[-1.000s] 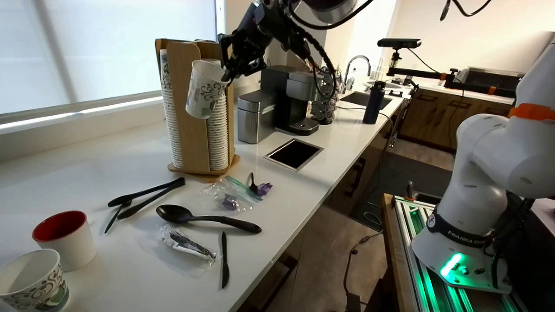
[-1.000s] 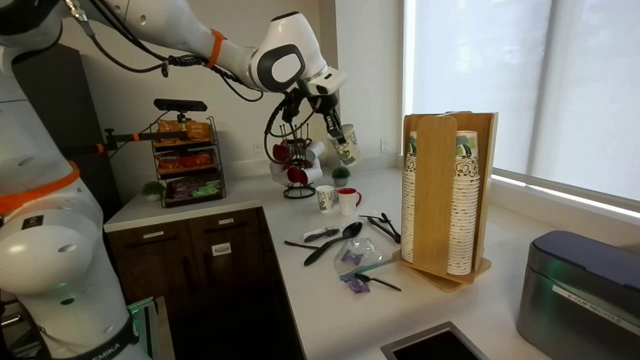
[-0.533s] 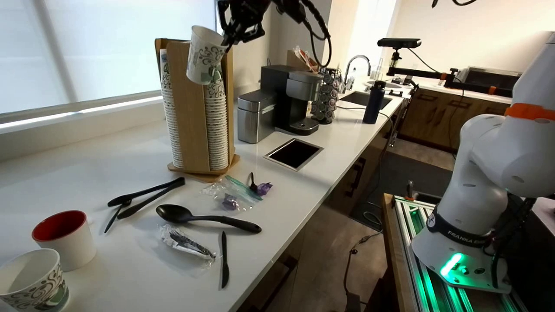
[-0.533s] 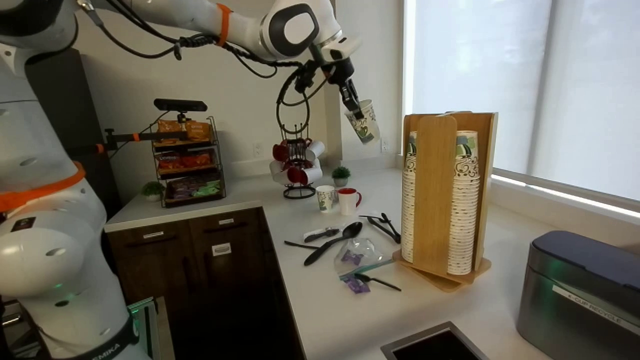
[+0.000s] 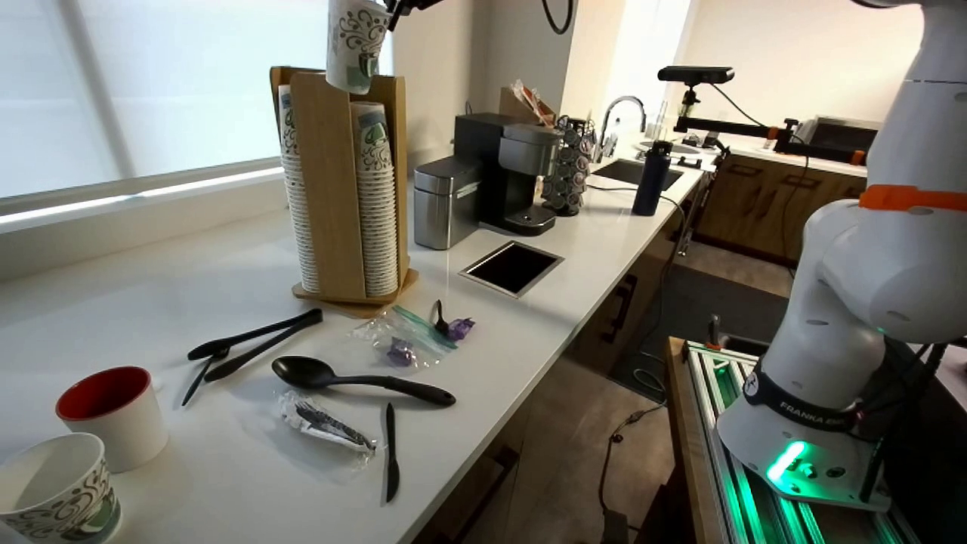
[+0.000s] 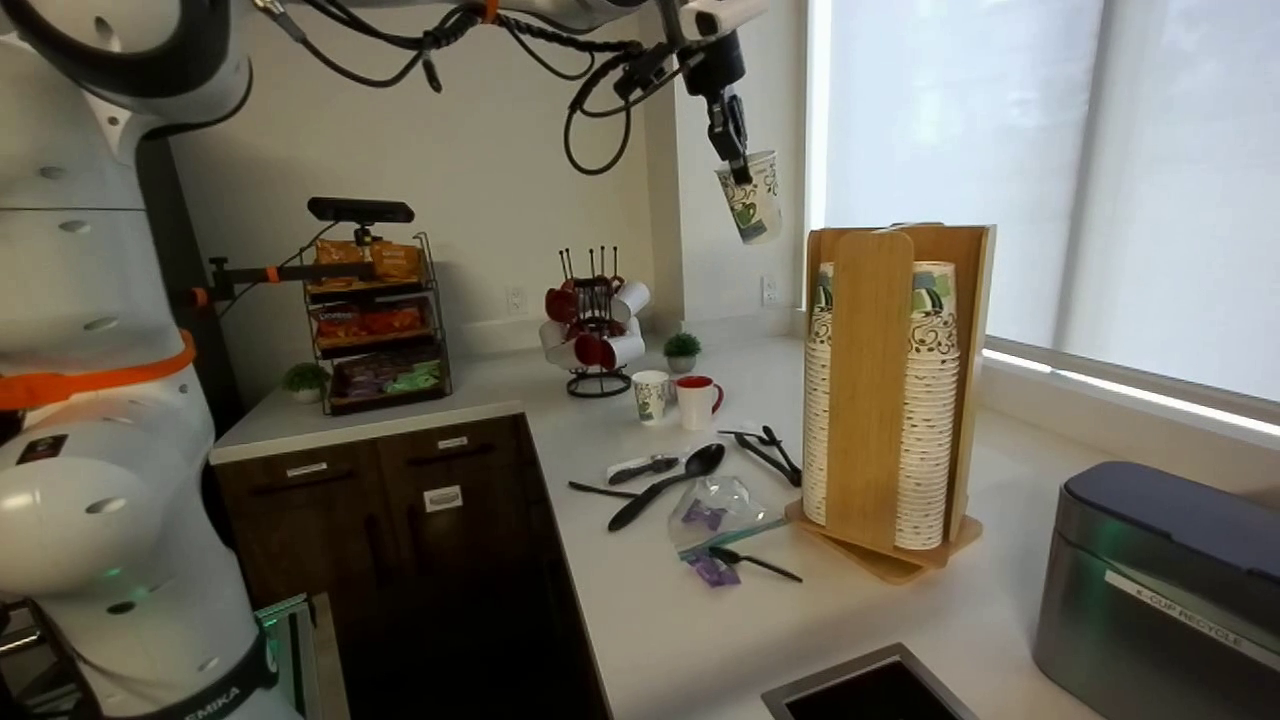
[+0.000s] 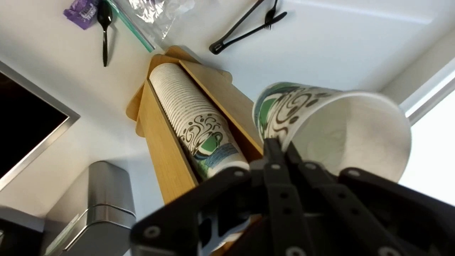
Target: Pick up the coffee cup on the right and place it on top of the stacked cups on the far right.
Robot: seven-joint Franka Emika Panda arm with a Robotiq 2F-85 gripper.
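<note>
Wrist view: the black Robotiq gripper (image 7: 282,146) is pinching the wall of a swirl-patterned paper coffee cup (image 7: 330,128) at its rim. Just below the gripper, in both exterior views, the held cup is hanging at a tilt, base downward, above the countertop (image 5: 204,279). Lower than the gripper and apart from the held cup, a wooden cup dispenser (image 6: 872,400) is holding stacks of upside-down paper cups (image 6: 925,450). Farther from the gripper, a K-Cup recycling bin (image 6: 1140,590) is standing near the dispenser. On the countertop well below the gripper, a clear zip-top bag (image 6: 735,510), black tongs (image 5: 261,334) and a serving spoon (image 5: 302,372) are lying. Farther off, a red-lined white mug (image 6: 697,405) and a second paper cup (image 6: 650,397) are standing side by side.
</note>
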